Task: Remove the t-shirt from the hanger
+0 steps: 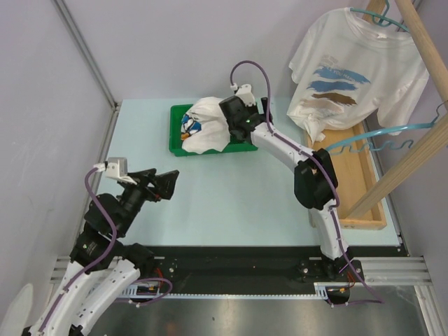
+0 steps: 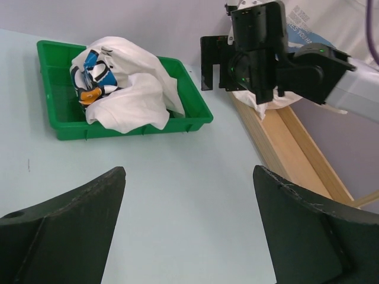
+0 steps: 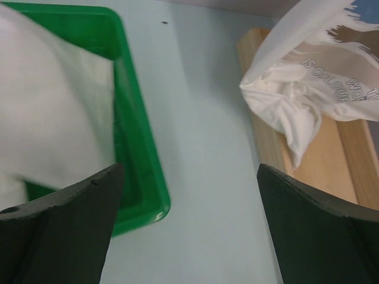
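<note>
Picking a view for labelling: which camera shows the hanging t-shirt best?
Top external: nearly the whole t-shirt shows, hanging on its hanger. Right wrist catches only its bunched lower end; left wrist only a scrap behind the right arm.

I see wrinkled white cloth t-shirt (image 1: 350, 63), glossy smooth green plastic tray (image 2: 177, 125), bare matt wood frame (image 1: 353, 175), smooth matt surface (image 1: 231, 203), bundled cloth (image 2: 136, 89) in tray.

1. Left arm (image 1: 105, 227): folded close to its base, wrist angled forward; left gripper (image 1: 166, 185) jaws spread wide, empty.
2. Right arm (image 1: 280, 143): stretched forward and leftward; right gripper (image 1: 234, 112) jaws fully apart, empty.
</note>
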Robot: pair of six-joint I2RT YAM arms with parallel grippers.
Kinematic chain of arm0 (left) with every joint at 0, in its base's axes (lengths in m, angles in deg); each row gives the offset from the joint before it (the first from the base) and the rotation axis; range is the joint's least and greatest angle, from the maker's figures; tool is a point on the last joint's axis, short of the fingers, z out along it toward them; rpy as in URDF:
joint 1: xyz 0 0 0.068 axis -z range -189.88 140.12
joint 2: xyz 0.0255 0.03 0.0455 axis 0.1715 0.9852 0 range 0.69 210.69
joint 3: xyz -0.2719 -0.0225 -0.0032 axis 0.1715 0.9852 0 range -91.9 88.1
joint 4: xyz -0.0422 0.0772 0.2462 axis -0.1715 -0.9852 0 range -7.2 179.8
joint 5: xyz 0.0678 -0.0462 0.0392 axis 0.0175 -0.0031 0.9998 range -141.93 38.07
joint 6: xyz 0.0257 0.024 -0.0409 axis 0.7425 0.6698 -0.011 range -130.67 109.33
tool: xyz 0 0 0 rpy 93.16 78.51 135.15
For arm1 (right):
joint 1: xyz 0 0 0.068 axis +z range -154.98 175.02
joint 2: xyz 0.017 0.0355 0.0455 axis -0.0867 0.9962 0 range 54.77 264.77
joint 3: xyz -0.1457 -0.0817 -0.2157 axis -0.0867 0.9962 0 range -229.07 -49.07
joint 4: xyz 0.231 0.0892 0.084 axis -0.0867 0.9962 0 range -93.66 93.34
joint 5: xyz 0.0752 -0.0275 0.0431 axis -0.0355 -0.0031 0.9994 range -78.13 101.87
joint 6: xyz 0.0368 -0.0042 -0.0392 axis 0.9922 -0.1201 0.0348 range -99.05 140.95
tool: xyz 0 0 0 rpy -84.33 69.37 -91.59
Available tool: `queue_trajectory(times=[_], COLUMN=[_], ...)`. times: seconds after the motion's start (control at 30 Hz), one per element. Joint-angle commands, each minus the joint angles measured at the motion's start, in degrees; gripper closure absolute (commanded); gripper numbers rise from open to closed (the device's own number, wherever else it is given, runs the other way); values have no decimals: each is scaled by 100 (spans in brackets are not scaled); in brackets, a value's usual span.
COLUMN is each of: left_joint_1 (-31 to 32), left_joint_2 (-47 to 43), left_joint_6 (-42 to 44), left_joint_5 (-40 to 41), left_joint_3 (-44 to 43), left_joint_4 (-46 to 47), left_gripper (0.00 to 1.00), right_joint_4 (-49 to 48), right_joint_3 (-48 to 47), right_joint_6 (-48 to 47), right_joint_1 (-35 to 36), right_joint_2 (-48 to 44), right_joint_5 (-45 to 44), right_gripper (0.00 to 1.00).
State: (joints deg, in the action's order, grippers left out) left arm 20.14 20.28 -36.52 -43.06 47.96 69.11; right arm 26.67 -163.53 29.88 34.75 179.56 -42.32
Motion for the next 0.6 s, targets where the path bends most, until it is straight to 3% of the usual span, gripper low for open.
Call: queue_trajectory(times=[0.0,0.57], left_joint_1=[223,663], left_joint_2=[237,1055], left_joint_6=[-17,-35], left_joint_5=[-209,-429], left_joint_3=[15,-609], left_joint_4=[355,372], left_gripper=[6,5], right_joint_4=[-1045,-2099], right_joint_3=[115,-323], right_joint_6=[-742,-1480], right_joint_1=[-553,-1775], right_joint_2=[273,1548], right_joint_5=[-513,-171], right_gripper=[0,1])
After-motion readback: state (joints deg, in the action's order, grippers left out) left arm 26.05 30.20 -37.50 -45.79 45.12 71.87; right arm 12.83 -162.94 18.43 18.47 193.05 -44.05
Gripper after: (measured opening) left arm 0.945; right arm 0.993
